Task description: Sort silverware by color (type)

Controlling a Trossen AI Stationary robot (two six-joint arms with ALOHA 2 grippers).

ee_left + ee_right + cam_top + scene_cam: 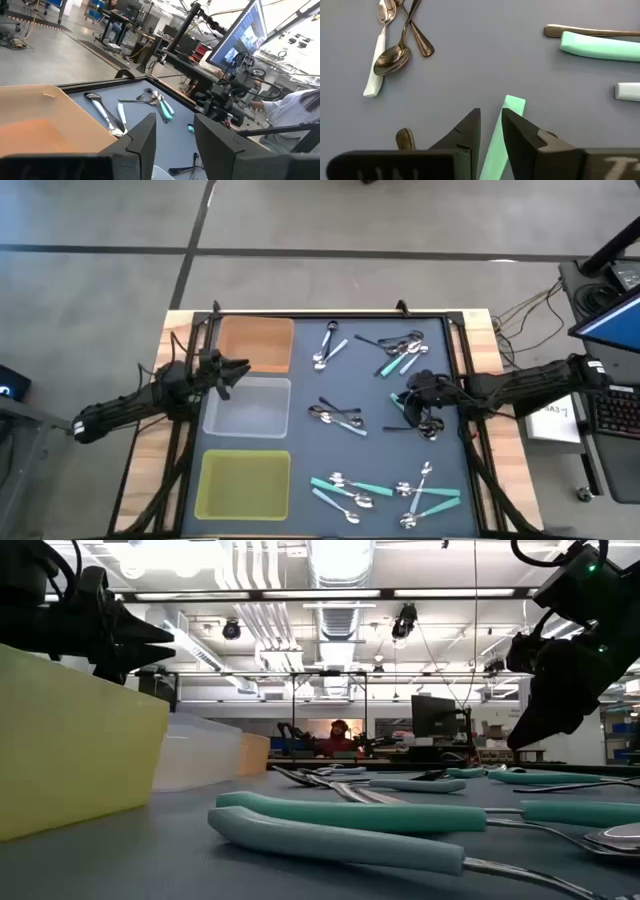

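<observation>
Spoons lie in loose groups on the dark mat: far [330, 345], far right [400, 350], middle [335, 415], near [345, 490] and near right [425, 490]. Some are all silver, some have teal handles, some are dark. My right gripper [410, 395] is right of the mat's middle, nearly shut, with a teal-handled spoon [512, 107] between its fingers. More spoons [428, 425] lie just beside it. My left gripper [225, 370] hangs open and empty over the border between the orange tray [255, 342] and the clear tray [247, 408]. My right gripper has the spoon's teal handle [506, 120] between its two fingers, which slant down toward the table's left and lie along it. The handle's free end [515, 102] sticks out past the fingertips. Whether the spoon is clear of the mat I cannot tell.
The orange, clear and yellow-green [245, 483] trays stand in a row along the mat's left side, all without spoons. A black frame [460, 380] rims the mat. Bare mat lies between the trays and the spoon groups. A desk with a monitor stands beyond the table's right edge.
</observation>
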